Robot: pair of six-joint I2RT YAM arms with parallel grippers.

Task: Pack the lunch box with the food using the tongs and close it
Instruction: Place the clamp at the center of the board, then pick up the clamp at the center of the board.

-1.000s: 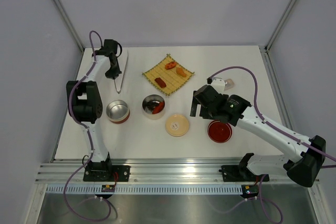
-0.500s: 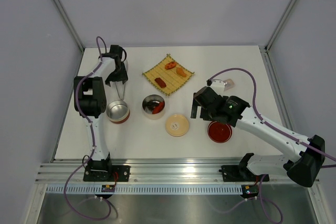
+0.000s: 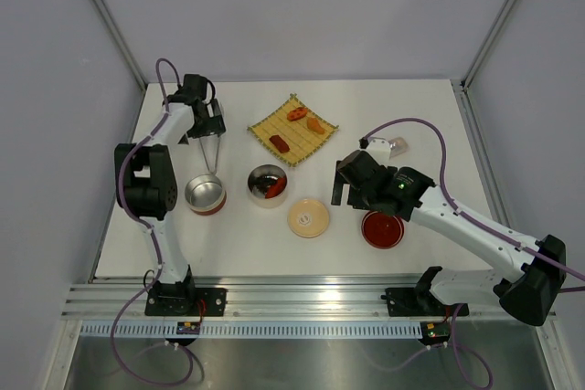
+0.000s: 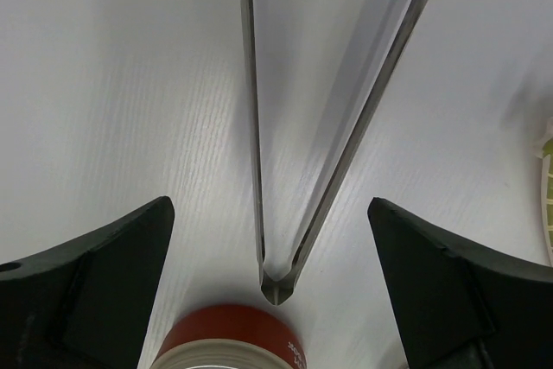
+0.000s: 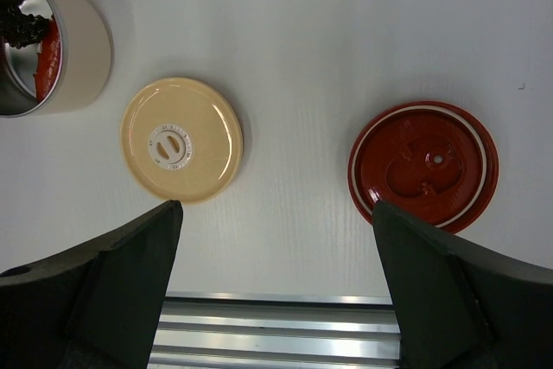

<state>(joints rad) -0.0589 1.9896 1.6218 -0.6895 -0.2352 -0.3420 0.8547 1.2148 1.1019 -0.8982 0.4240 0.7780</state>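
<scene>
1. My left gripper stands wide open and holds nothing. Its dark fingers sit on either side of the tongs without touching them.
2. The tongs lie flat on the white table between those fingers. The joined tip of their V points at the red-brown tin and stops just beside its rim, and the two narrow arms spread away toward the far edge.
3. My right gripper is also spread wide and empty. It hovers above bare table between the cream lid and the red lid.
4. The lunch box stands uncovered in the middle of the table. It is right of the red-brown tin and just on the near side of the woven yellow mat.
5. Some of the food is inside the lunch box: a red piece with a dark one beside it.
6. Three more pieces rest on the mat, two orange-red ones toward its far side and a red one at its near-left edge.
7. The cream lid lies flat, near and to the right of the lunch box but not touching it. The red lid lies further right.
</scene>
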